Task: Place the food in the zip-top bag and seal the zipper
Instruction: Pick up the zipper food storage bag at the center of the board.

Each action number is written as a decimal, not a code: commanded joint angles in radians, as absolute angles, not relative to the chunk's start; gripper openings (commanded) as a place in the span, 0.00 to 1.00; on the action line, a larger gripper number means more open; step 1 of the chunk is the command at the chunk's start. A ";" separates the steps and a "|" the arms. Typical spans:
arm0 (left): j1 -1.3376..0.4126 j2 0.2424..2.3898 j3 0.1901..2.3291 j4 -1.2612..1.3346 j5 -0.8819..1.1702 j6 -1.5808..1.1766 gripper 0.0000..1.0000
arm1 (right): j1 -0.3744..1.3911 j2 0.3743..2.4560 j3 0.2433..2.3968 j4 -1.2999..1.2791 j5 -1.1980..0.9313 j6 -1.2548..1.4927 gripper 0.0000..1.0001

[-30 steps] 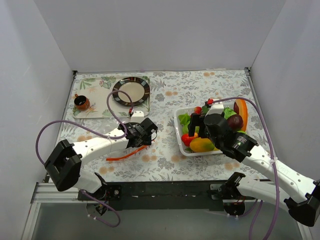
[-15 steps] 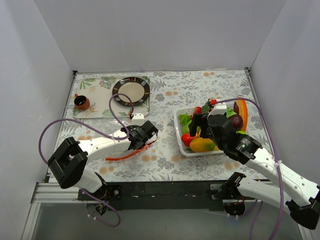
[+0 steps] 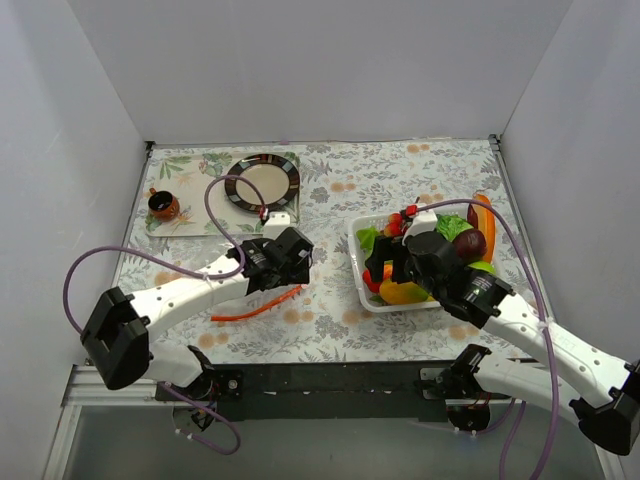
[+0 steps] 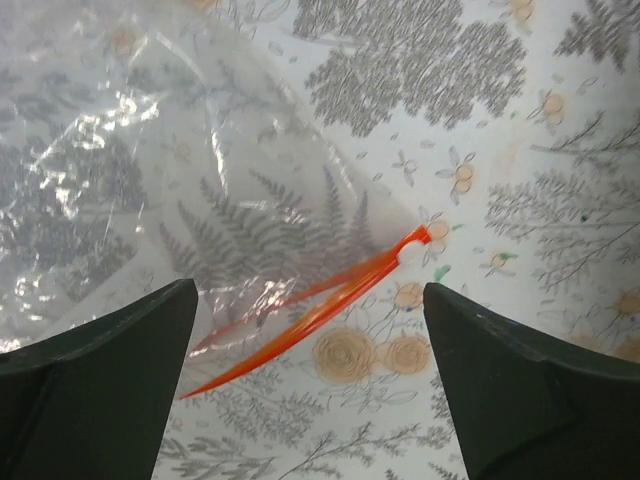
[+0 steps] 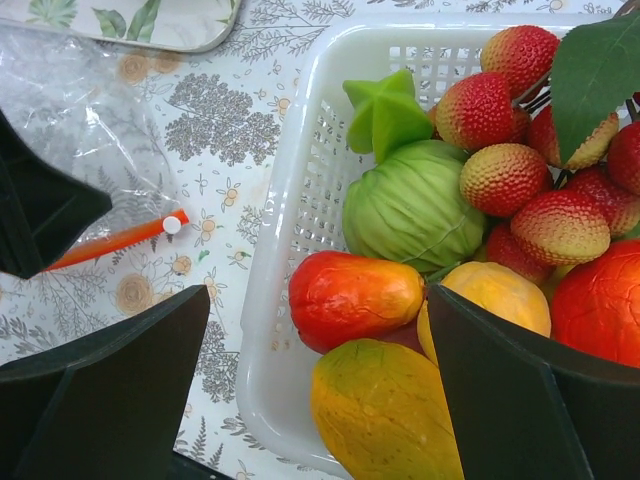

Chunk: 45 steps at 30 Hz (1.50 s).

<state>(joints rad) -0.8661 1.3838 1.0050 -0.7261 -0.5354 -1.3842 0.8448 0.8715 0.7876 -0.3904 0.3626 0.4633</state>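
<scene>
The clear zip-top bag point(image 4: 150, 170) lies flat on the floral cloth, its orange-red zipper point(image 4: 320, 305) along the near edge; it also shows in the top view point(image 3: 258, 305) and in the right wrist view point(image 5: 120, 240). My left gripper point(image 3: 290, 262) hovers open above the zipper, its fingers point(image 4: 100, 390) wide apart and empty. The food fills the white basket point(image 5: 270, 300): a red-orange fruit point(image 5: 355, 297), a yellow-green mango point(image 5: 385, 415), a green cabbage point(image 5: 410, 210), a green starfruit point(image 5: 385, 110) and red lychees point(image 5: 500, 175). My right gripper point(image 3: 385, 265) is open above the basket's left side, empty.
A dark-rimmed plate point(image 3: 262, 182) sits on a placemat at the back left, with a small brown cup point(image 3: 163, 205) beside it. An orange slice and a purple fruit point(image 3: 470, 243) lie at the basket's right. White walls close in the table on three sides.
My left gripper has risen and shifted slightly back from the zipper. My right gripper has moved only slightly left over the basket's left side.
</scene>
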 commanded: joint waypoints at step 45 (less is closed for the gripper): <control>-0.646 1.252 0.954 -0.617 -0.323 -1.439 0.13 | 0.977 1.083 0.793 -0.161 0.212 0.425 0.91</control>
<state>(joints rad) -0.7719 1.3697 0.9077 -0.5884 -0.4389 -1.4723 0.9096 0.9817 0.7124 -0.2752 0.2440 0.4458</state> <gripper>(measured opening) 0.118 0.922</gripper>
